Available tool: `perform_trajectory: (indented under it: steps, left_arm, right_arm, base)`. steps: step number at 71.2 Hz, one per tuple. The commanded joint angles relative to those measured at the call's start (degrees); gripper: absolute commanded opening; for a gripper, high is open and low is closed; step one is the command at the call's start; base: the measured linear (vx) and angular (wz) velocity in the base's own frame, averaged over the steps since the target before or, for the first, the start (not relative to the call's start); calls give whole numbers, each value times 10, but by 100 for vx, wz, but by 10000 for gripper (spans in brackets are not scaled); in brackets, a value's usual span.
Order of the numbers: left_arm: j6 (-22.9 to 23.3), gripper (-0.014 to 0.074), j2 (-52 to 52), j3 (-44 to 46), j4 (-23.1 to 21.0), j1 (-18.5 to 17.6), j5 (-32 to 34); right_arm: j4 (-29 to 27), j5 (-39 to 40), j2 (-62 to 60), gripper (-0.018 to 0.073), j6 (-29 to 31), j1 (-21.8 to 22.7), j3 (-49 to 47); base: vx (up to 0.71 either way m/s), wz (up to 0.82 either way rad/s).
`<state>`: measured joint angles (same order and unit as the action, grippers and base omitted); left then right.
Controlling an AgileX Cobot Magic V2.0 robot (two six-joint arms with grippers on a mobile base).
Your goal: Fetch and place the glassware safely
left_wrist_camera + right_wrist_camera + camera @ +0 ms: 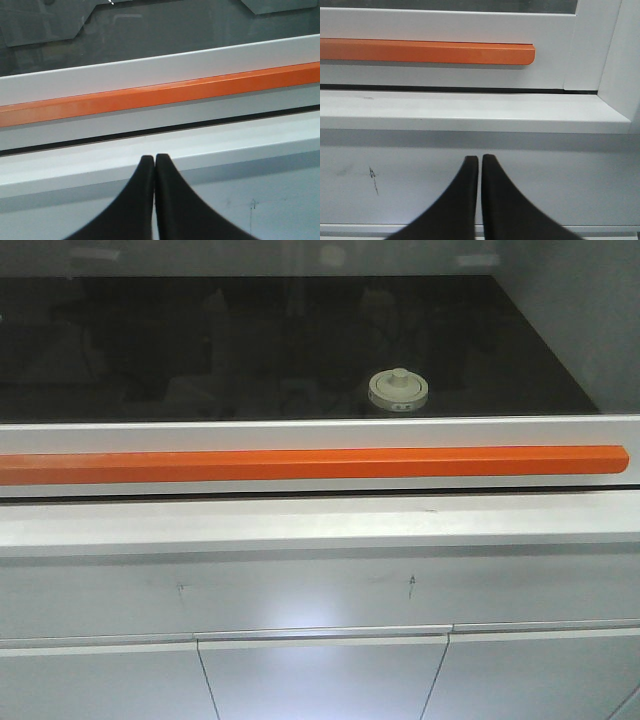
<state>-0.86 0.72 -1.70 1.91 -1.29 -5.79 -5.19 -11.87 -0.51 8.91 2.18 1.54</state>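
Cabinet doors fill the bottom of the front view, pale grey and shut. Both wrist views look out from just before this cabinet face. The left end effector has its dark fingers pressed together at the lower centre of its frame, pinching nothing. The right end effector is likewise closed, a hairline gap between the tips, and holds nothing.

Above them runs a white ledge, then a thin dark seam. Over that is the sash frame with a long orange handle spanning nearly the full width and ending near the right edge. The glass sash appears fully lowered.

Behind the glass, on the dark counter just right of centre, stands a small round device. Its cream body and knob are plain.

My judgement is that the fetch has not begun: the enclosure is still closed. The next move probably calls for getting an end effector under or onto the orange handle and raising the sash evenly. Only then can the fingers spread and reach in for the glassware.
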Motion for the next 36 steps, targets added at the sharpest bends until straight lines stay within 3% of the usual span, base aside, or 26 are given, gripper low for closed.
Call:
perform_trajectory:
  steps: [1, 13, 36]
  left_arm:
    - [5, -7, 6, -14, -5, -2, 48]
    - [5, -7, 6, -14, -5, -2, 55]
    - [9, -7, 6, 14, -6, -2, 203]
  right_arm:
    - [4, 54, -8, -3, 6, 3, 11]
    - [3, 79, -8, -3, 6, 3, 11]
    - [0, 235, -8, -3, -10, 3, -1]
  base:
    - [0, 0]
    - [0, 0]
    - [0, 0]
